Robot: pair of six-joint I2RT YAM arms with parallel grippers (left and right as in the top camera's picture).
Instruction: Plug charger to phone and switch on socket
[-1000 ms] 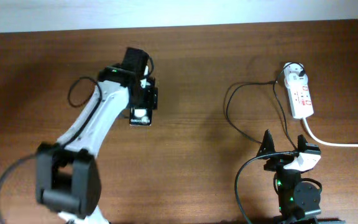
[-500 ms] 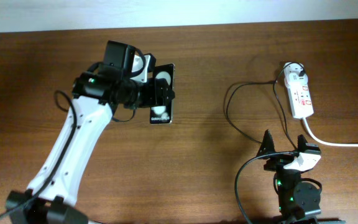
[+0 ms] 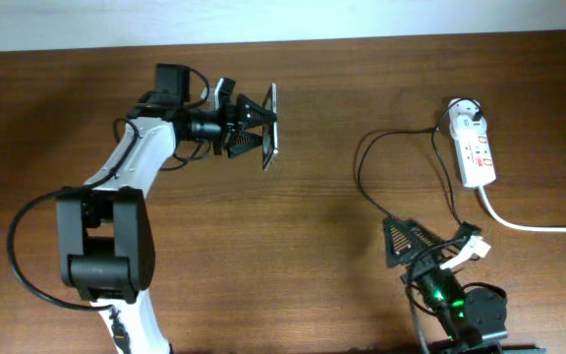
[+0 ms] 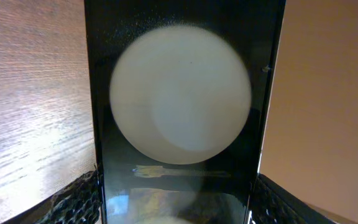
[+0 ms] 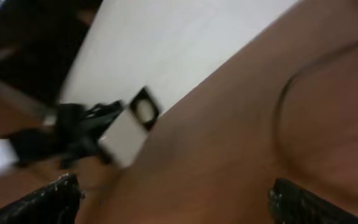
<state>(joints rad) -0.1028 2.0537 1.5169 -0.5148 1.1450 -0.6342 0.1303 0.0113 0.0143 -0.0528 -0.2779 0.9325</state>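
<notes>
My left gripper (image 3: 261, 128) is shut on the phone (image 3: 272, 108) and holds it above the table, turned on edge in the overhead view. In the left wrist view the glossy black phone (image 4: 179, 112) fills the frame with a big white round reflection, gripped between both fingers (image 4: 176, 202). The white socket (image 3: 477, 149) lies at the far right. The thin black charger cable (image 3: 362, 172) loops from the socket's far end towards my right gripper (image 3: 428, 244), which is open and empty. I cannot make out the cable's connector tip. The blurred right wrist view shows open fingers (image 5: 188, 200) and a cable curve (image 5: 279, 112).
A thick white cord (image 3: 538, 227) runs from the socket off the right edge. The left arm (image 3: 136, 167) stretches over the table's left half. The pale wall edge (image 3: 283, 20) bounds the table at the back.
My left gripper has lifted the phone, carried it right, and turned it from flat to on edge. My right gripper has tilted and swung to face left.
</notes>
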